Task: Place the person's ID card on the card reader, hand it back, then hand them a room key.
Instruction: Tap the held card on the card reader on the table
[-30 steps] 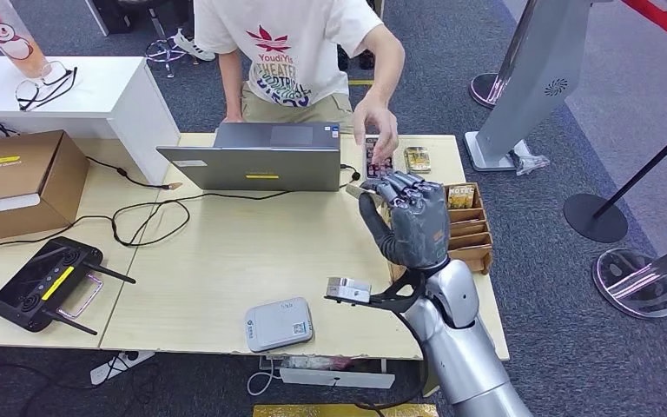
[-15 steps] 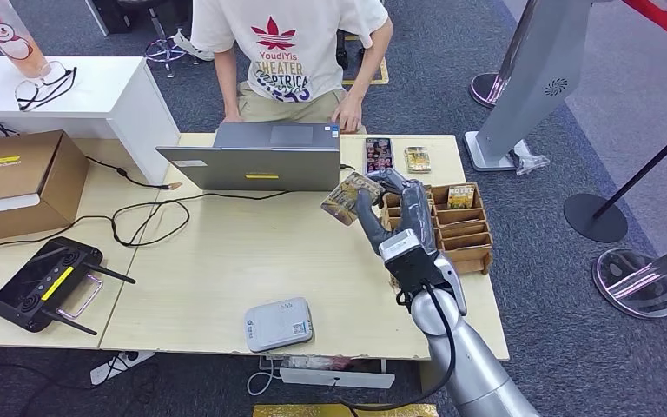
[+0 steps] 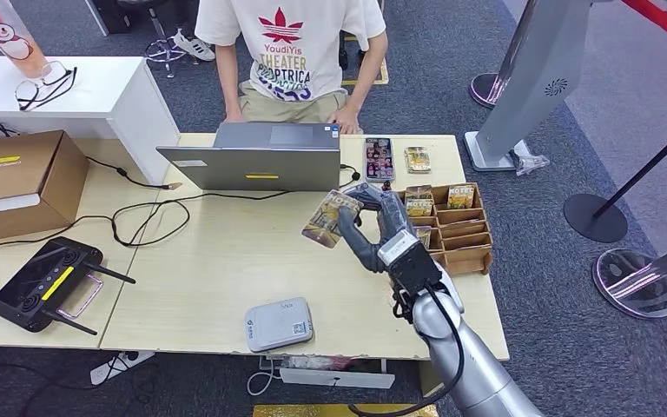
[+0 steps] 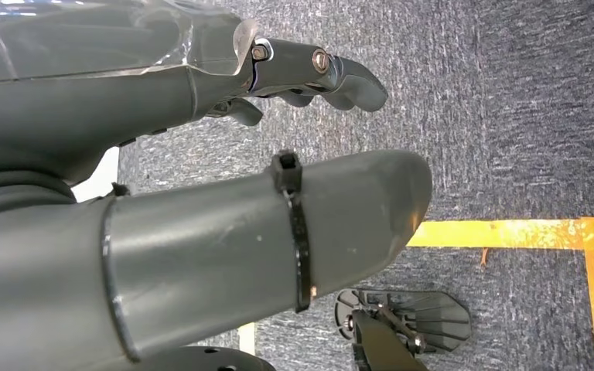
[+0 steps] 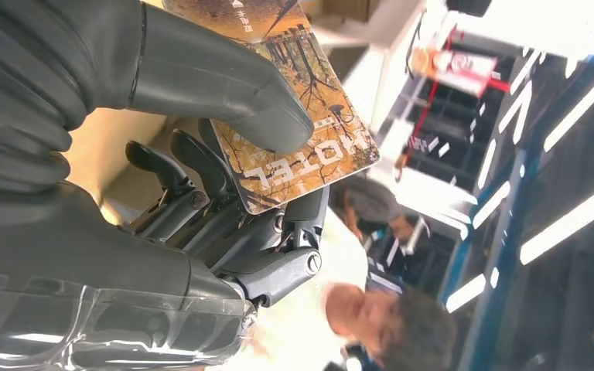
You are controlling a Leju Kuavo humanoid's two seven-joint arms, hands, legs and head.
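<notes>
Right hand (image 3: pixel 373 228) pinches a thin brown-and-orange plastic card printed "HOTEL" (image 3: pixel 330 219) between thumb and fingers, lifted above the pale wooden desk (image 3: pixel 226 261), just left of the wooden compartment tray of cards (image 3: pixel 462 228) on the desk's right side. In the right wrist view the thumb (image 5: pixel 224 93) presses across the card's printed face (image 5: pixel 309 139) and the darker fingers back it from behind, with roughly half the card sticking out past the grip.

Judgement on handling: the card looks light, stiff and flat, with a glossy face, so probably slippery. An edge pinch is the only sensible hold. Little force needed, but it could pivot or slide out if the thumb eases. For a handover, keep the free end pointing at the person (white printed T-shirt (image 3: pixel 288 48), seated at the far side behind the grey laptop (image 3: pixel 256 158)) so they can take the exposed half.

A dark patterned phone (image 3: pixel 378 158) lies flat on the desk at the far edge, right of the laptop, near the person's hand. The white-grey card reader (image 3: pixel 279 323) sits at the near edge, nothing on it.

Left hand (image 4: pixel 201 154) hangs over dark carpet, holding nothing, fingers loosely extended.
</notes>
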